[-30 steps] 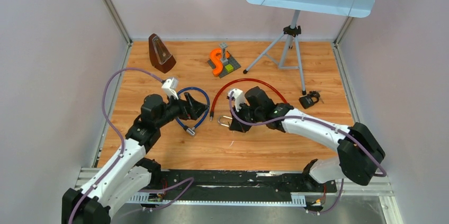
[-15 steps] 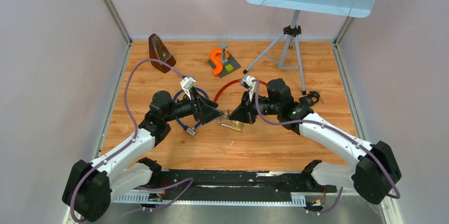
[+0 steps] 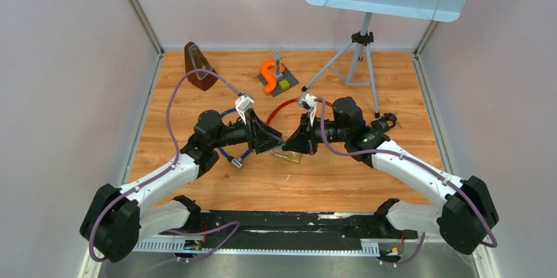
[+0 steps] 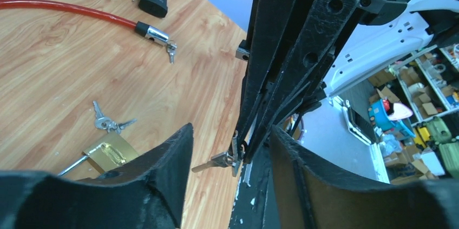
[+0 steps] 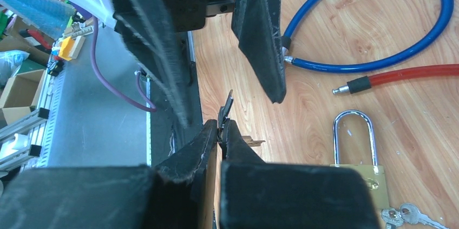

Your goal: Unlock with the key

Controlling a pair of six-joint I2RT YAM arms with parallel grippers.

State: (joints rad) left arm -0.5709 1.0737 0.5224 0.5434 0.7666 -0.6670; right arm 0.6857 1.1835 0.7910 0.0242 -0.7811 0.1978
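A brass padlock [image 3: 289, 156] with a steel shackle lies on the wooden floor; it also shows in the left wrist view [image 4: 111, 152] and the right wrist view [image 5: 354, 131]. A second key bunch [image 4: 105, 124] lies beside it. My right gripper [image 5: 220, 126] is shut on a small silver key [image 4: 216, 159], held in the air above the padlock. My left gripper [image 4: 231, 137] is open, facing the right gripper [image 3: 293, 144] tip to tip, its fingers [image 5: 260, 34] on either side of the key without touching it.
A blue cable lock [image 5: 379, 61] and a red cable lock [image 3: 289, 104] lie behind the grippers. A brown metronome [image 3: 199, 66], an orange S-shaped piece [image 3: 268, 75], a music stand tripod [image 3: 359, 54] and a small black padlock [image 3: 384, 123] stand further back.
My right gripper has risen from the floor by the padlock with the key and turned left. My left gripper has moved right, away from the blue cable, until its open fingers bracket the key.
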